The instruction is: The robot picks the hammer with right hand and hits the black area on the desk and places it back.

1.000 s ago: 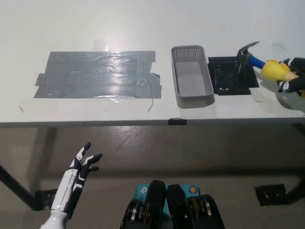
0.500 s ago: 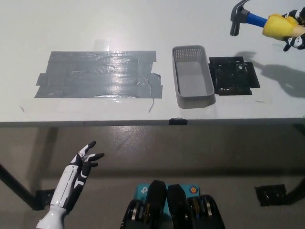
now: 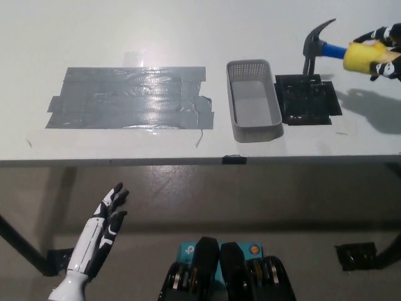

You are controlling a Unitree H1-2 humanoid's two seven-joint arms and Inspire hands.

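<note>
My black right hand (image 3: 387, 49) at the far right edge is shut on the yellow grip of the hammer (image 3: 341, 50), which has a blue neck and a dark steel head. The hammer head (image 3: 312, 45) hangs just above the far edge of the black area (image 3: 308, 99) on the white desk (image 3: 156, 37); whether it touches I cannot tell. My white left hand (image 3: 108, 216) rests open below the desk's front edge at lower left.
A grey mesh basket (image 3: 253, 100) stands empty right beside the black area, on its left. A wide patch of grey tape (image 3: 131, 97) covers the desk's left half. A small black clip (image 3: 233, 159) sits on the front edge.
The hammer, raised high half a second ago, has swung down toward the black area. My left hand has shifted slightly, fingers drawn closer together.
</note>
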